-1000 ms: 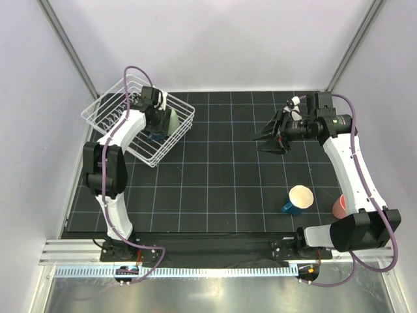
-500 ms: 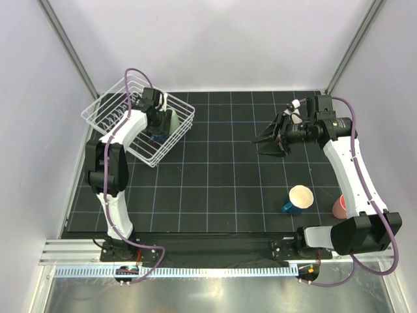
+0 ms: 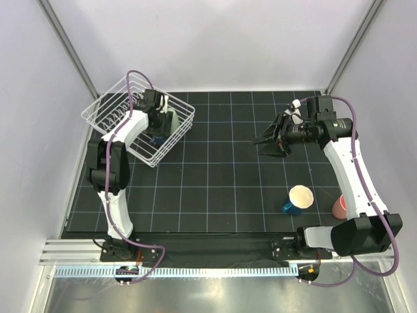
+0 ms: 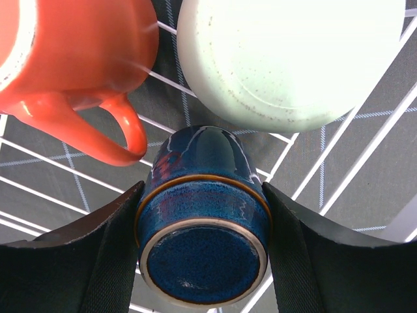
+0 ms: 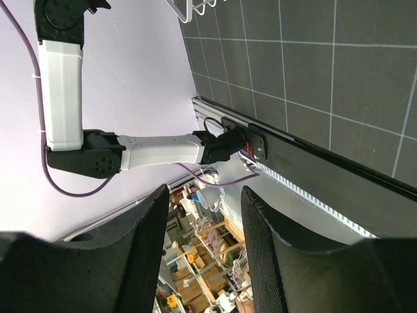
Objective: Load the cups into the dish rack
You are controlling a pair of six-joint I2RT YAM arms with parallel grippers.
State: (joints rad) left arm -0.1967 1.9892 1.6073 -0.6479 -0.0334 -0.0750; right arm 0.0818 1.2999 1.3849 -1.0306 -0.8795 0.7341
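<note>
The white wire dish rack (image 3: 105,98) stands at the far left. My left gripper (image 3: 156,125) reaches down into it. In the left wrist view the left gripper (image 4: 202,195) is around a dark blue cup (image 4: 203,261), base towards the camera, with a finger on each side. An orange mug (image 4: 78,52) and a pale green cup (image 4: 293,59) lie in the rack just beyond it. My right gripper (image 3: 267,140) hangs open above the mat at the right, nothing between its fingers (image 5: 143,261). A dark blue mug with a cream inside (image 3: 300,199) and a pink cup (image 3: 338,207) stand near the right arm.
The black gridded mat (image 3: 221,182) covers the table. White walls close in the back and both sides. A metal rail (image 3: 215,268) runs along the near edge between the arm bases. The pink cup is partly hidden behind the right arm.
The left gripper has sunk slightly lower in the rack, still around the blue cup. The right gripper has dipped a little and stays open.
</note>
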